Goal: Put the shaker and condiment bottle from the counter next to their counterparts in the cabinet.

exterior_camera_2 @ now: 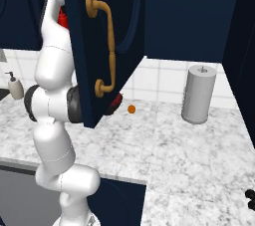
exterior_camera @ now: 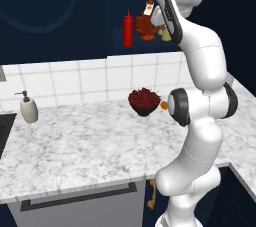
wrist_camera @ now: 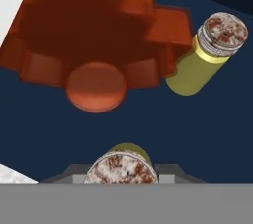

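Observation:
My gripper (wrist_camera: 123,177) is up inside the navy cabinet (exterior_camera: 60,11), shut on the olive-yellow shaker (wrist_camera: 123,165), whose speckled cap faces the hand camera. Its twin shaker (wrist_camera: 207,55) stands just beyond, beside the squat brown bottle (wrist_camera: 94,35). In the left base view the red condiment bottle (exterior_camera: 129,28) stands upright on the cabinet shelf, left of the brown bottle (exterior_camera: 146,25). A bit of yellow shaker (exterior_camera: 165,33) shows at the arm's edge; the hand itself is hidden behind the forearm.
On the marbled counter (exterior_camera: 90,141) sit a dark bowl of red berries (exterior_camera: 144,100), a small orange ball (exterior_camera: 164,104) and a soap dispenser (exterior_camera: 28,108). A paper towel roll (exterior_camera_2: 199,93) stands at the right. The open cabinet door (exterior_camera_2: 124,21) hangs beside the arm.

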